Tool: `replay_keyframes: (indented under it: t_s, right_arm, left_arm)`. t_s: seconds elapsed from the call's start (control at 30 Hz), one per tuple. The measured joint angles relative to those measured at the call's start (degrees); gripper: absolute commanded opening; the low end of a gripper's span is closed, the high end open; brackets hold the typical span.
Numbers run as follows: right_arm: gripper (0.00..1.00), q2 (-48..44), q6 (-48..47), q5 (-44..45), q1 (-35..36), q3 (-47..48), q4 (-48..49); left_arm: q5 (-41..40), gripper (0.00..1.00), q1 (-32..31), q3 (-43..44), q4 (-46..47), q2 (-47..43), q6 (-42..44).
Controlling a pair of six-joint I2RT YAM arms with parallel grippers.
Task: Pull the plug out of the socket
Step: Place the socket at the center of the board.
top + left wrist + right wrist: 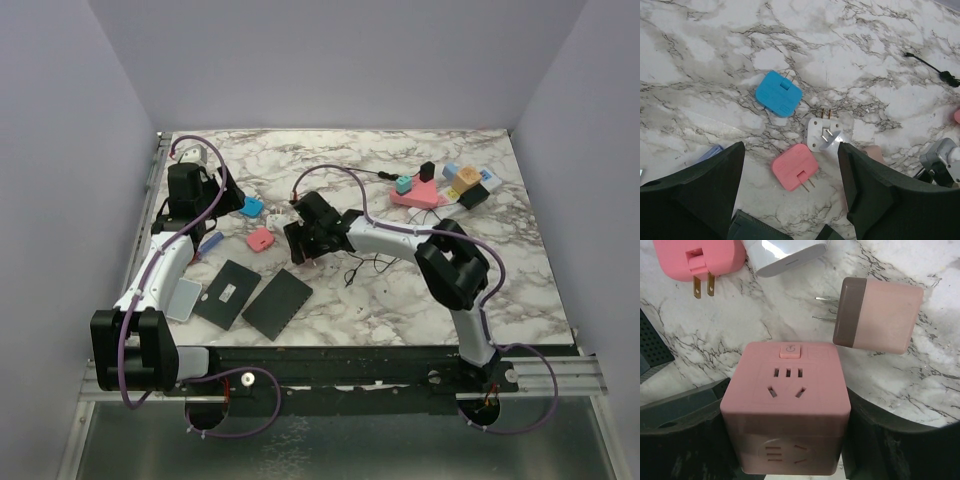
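Observation:
My right gripper (785, 440) is open around a pink cube socket (786, 390); its dark fingers are at both side walls, and the outlets that show are empty. A pale pink plug with a brown end (875, 317) lies loose on the marble just beyond the cube, its two prongs bare and apart from it. In the top view the right gripper (305, 240) sits mid-table. My left gripper (791, 150) hangs open over the marble with nothing in it, above a flat pink plug (794, 173).
A blue flat plug (779, 93) and a white plug (824, 134) lie beyond the left gripper. Two black pads (228, 292) (277, 303) lie near the front edge. A pink base with coloured cubes (420, 195) and a thin black cable (360, 268) lie on the right half of the table.

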Motion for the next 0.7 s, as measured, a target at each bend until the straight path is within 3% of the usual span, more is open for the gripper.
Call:
replay_keyframes:
  t_s: [0.07, 0.2, 0.43, 0.7]
  right_arm:
    - [0.72, 0.55, 0.31, -0.13, 0.00, 0.96, -0.61]
    - [0.88, 1.05, 0.83, -0.79, 0.00, 2.56, -1.05]
    - [0.88, 1.90, 0.81, -0.81, 0.00, 5.62, -0.79]
    - [0.90, -5.95, 0.37, 1.16, 0.00, -3.04, 2.93]
  left_arm:
    - [0.17, 0.79, 0.00, 0.00, 0.00, 0.00, 0.00]
    - [0.46, 0.79, 0.00, 0.00, 0.00, 0.00, 0.02]
    - [1.38, 0.80, 0.00, 0.00, 0.00, 0.00, 0.07]
    - [1.40, 0.80, 0.00, 0.00, -0.02, 0.00, 0.22]
